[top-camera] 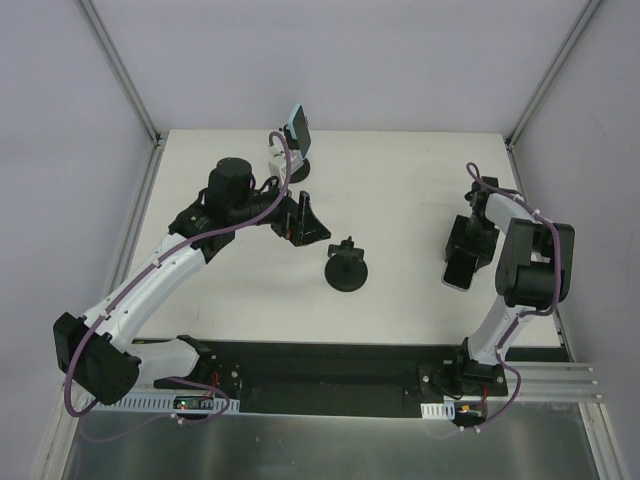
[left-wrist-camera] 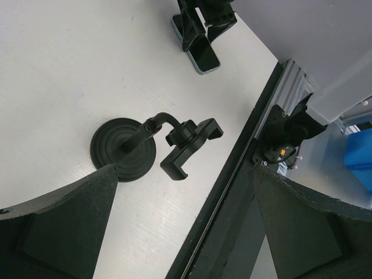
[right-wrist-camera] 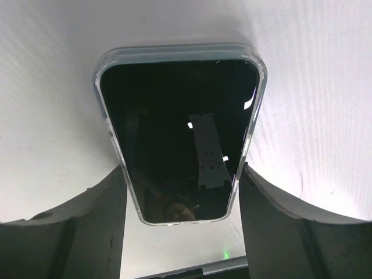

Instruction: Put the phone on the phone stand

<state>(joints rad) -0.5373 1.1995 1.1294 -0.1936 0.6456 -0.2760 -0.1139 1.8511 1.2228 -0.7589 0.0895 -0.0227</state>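
Note:
The phone [right-wrist-camera: 180,133], black-screened in a clear case, lies flat on the white table at the right [top-camera: 459,273]. My right gripper [right-wrist-camera: 182,192] straddles its far end, and both fingers [right-wrist-camera: 93,226] press against its long edges. From above, that gripper [top-camera: 466,250] covers most of the phone. The black phone stand [top-camera: 346,268] sits mid-table, a round base with a bent arm and an empty clamp cradle [left-wrist-camera: 189,145]. My left gripper [top-camera: 305,222] hovers open just behind and left of the stand, holding nothing. In the left wrist view the stand shows beyond the wide-apart fingers [left-wrist-camera: 58,226].
A second stand [top-camera: 296,160] carrying a light-blue phone [top-camera: 297,125] stands at the back of the table. The black front rail [left-wrist-camera: 232,192] runs along the near edge. Walls and aluminium posts close in the sides.

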